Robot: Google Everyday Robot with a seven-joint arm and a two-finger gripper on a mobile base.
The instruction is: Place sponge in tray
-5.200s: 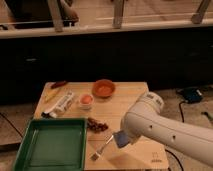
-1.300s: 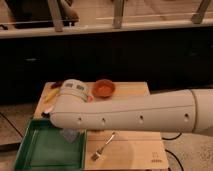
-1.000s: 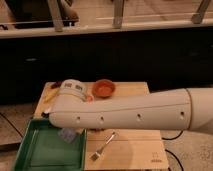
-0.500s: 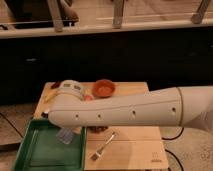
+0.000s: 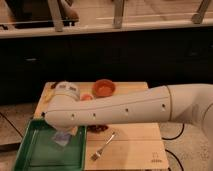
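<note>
The dark-green tray [image 5: 35, 155] sits at the front left of the wooden table [image 5: 135, 147]. My white arm reaches across from the right, and its end hides most of the gripper [image 5: 62, 131], which is over the tray's right half. The blue-grey sponge [image 5: 63, 138] shows just under the arm's end, inside the tray's outline. It hangs well above the tray's bottom.
A fork [image 5: 103, 146] lies on the table right of the tray. A round orange bowl [image 5: 104, 88] stands at the back, with a small orange item [image 5: 86, 97] beside it. A dark brown clump [image 5: 98, 128] peeks out under the arm.
The arm swung from the table's right side, by the fork, to the left over the tray, carrying the sponge. In the last second the sponge moved slightly lower and left.
</note>
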